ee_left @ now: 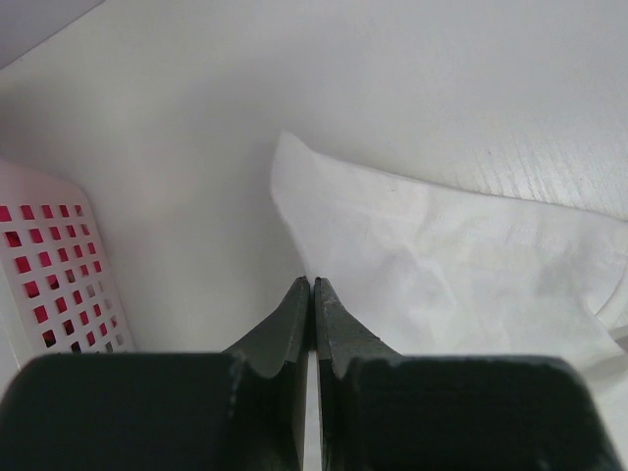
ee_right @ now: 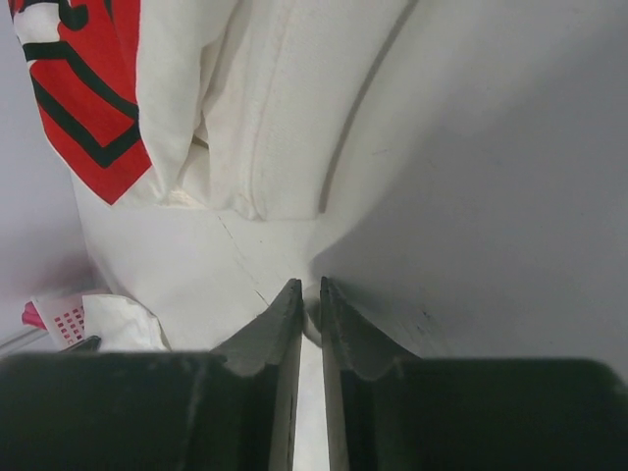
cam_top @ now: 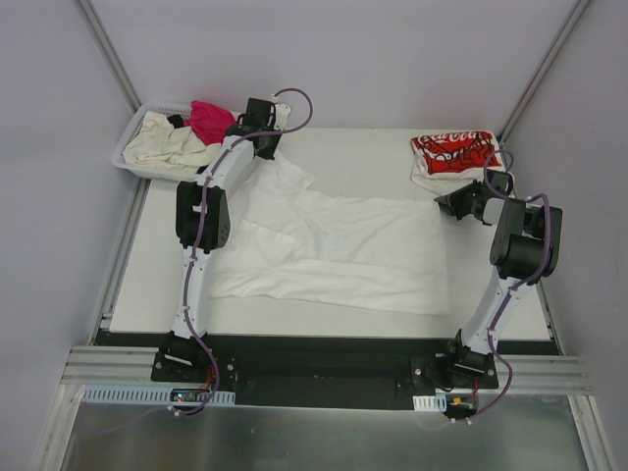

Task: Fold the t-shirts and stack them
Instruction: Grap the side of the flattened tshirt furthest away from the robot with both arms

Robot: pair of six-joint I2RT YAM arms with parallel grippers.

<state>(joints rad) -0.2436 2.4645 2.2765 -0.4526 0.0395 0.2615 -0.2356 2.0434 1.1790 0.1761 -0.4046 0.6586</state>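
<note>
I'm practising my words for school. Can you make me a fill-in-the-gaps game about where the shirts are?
1. The big white t-shirt lies spread out on the ____.
2. The folded shirt with red print lies at the far ____ side.
3. The magenta shirt sits in the slotted white ____.

Missing words: table; right; basket.
</note>
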